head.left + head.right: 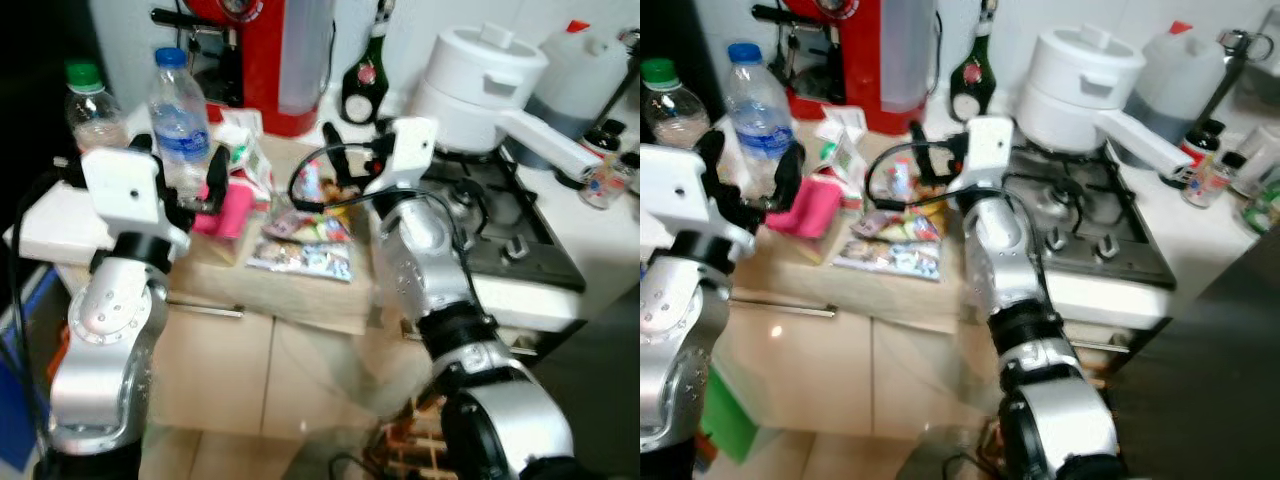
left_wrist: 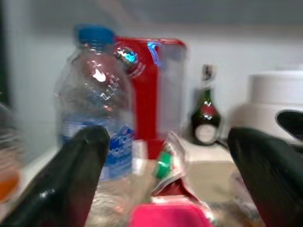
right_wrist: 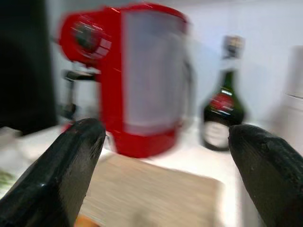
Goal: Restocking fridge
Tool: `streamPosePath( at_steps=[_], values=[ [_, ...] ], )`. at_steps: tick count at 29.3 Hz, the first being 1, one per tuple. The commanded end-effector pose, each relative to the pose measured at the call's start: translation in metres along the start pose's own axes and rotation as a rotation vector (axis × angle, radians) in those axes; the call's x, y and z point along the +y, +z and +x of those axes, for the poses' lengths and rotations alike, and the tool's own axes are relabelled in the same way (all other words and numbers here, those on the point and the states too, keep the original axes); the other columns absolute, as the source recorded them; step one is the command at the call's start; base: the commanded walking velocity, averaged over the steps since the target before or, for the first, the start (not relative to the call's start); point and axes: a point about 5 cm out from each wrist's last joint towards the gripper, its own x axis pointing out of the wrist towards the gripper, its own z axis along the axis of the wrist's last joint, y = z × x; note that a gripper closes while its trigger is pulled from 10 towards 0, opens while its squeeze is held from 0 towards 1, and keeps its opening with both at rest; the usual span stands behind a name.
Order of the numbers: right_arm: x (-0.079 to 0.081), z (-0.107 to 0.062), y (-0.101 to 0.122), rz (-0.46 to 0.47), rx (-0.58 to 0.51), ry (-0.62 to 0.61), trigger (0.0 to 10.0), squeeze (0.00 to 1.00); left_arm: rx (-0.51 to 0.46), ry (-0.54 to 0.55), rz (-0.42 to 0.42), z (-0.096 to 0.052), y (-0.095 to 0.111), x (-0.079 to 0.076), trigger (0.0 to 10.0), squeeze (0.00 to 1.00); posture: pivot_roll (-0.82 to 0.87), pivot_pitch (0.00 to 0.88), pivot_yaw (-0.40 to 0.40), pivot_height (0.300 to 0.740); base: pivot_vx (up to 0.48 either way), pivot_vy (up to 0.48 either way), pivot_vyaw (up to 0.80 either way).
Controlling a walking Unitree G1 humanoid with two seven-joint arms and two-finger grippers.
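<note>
A clear water bottle with a blue cap (image 1: 180,110) stands on the counter at the left, in front of a red coffee machine (image 1: 262,62). My left gripper (image 1: 180,165) is open, its fingers (image 2: 80,161) in front of the bottle, not closed on it. A second bottle with a green cap (image 1: 92,108) stands further left. My right gripper (image 1: 350,150) hovers open and empty over the wooden board (image 1: 290,290), facing the red machine (image 3: 137,80). Snack packets (image 1: 303,256) and a pink item (image 1: 228,210) lie on the board.
A dark glass bottle (image 1: 364,72) stands beside the red machine. A white pot (image 1: 478,85) with a long handle sits on the gas hob (image 1: 505,225) to the right. Small jars (image 1: 600,180) stand at the far right. Cupboard fronts (image 1: 240,370) are below the counter.
</note>
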Motion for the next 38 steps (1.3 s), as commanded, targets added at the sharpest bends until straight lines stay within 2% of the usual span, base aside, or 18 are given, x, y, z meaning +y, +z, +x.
streamPosePath(
  at_steps=[1,4,8,11,13,15,16,18,22,29,34,36,38],
  values=[
    [0.005,0.001,0.0,0.015,-0.004,0.009,10.0,0.0,-0.009,-0.014,0.018,0.002,0.005,0.002,10.0,0.0,0.08,0.0,-0.099,0.74,0.0,0.48,0.0],
    [0.005,0.001,-0.002,0.011,0.007,-0.004,10.0,0.0,0.001,-0.001,0.064,0.005,0.005,0.004,10.0,0.0,0.08,0.0,-0.075,0.74,0.0,0.301,0.0],
    [0.005,0.003,-0.003,0.022,0.016,-0.015,10.0,0.0,0.015,-0.022,0.068,0.009,0.004,0.003,10.0,0.0,0.09,0.0,-0.049,0.74,0.0,0.0,0.0],
    [0.003,0.006,-0.003,0.075,0.027,-0.029,10.0,0.0,0.032,-0.021,0.065,0.012,0.002,0.004,10.0,0.0,0.09,0.0,-0.037,0.74,0.0,0.0,0.0],
    [-0.001,0.008,-0.007,0.121,0.081,-0.06,10.0,0.0,0.041,-0.029,0.048,0.013,0.001,0.004,10.0,0.0,0.09,0.0,-0.029,0.74,0.0,0.0,0.0],
    [-0.013,0.011,-0.009,0.198,0.124,-0.144,10.0,0.0,0.058,-0.021,0.042,0.015,-0.002,0.005,10.0,0.0,0.09,0.0,-0.02,0.74,0.0,0.0,0.0],
    [-0.019,0.012,-0.009,0.199,0.126,-0.177,10.0,0.0,0.066,-0.009,0.041,0.016,-0.004,0.006,10.0,0.0,0.09,0.0,-0.017,0.74,0.0,0.0,0.0],
    [-0.027,0.011,-0.008,0.154,0.126,-0.23,10.0,0.0,0.085,0.004,0.033,0.016,-0.009,0.009,10.0,0.0,0.1,0.0,0.0,0.74,0.0,0.0,0.0],
    [-0.034,0.008,-0.01,0.116,0.13,-0.285,10.0,0.0,0.112,0.007,-0.004,0.014,-0.014,0.011,10.0,0.0,0.1,0.0,0.045,0.74,0.0,0.0,0.0],
    [-0.021,0.02,0.003,0.04,0.098,-0.212,10.0,0.0,0.125,-0.023,0.006,0.017,-0.016,0.005,10.0,0.0,0.09,0.0,0.056,0.74,0.0,0.0,0.0],
    [-0.02,0.024,0.003,0.04,0.161,-0.21,10.0,0.0,0.126,-0.034,0.002,0.017,-0.016,0.003,10.0,0.0,0.09,0.0,0.042,0.74,0.0,0.0,0.0],
    [-0.02,0.024,0.002,0.01,0.221,-0.207,10.0,0.0,0.127,-0.042,0.004,0.016,-0.015,0.003,10.0,0.0,0.09,0.0,0.034,0.74,0.0,0.0,0.0],
    [-0.02,0.024,0.002,0.01,0.221,-0.207,10.0,0.0,0.127,-0.042,0.004,0.016,-0.015,0.003,10.0,0.0,0.09,0.0,0.034,0.74,0.0,0.0,0.0]
  ],
)
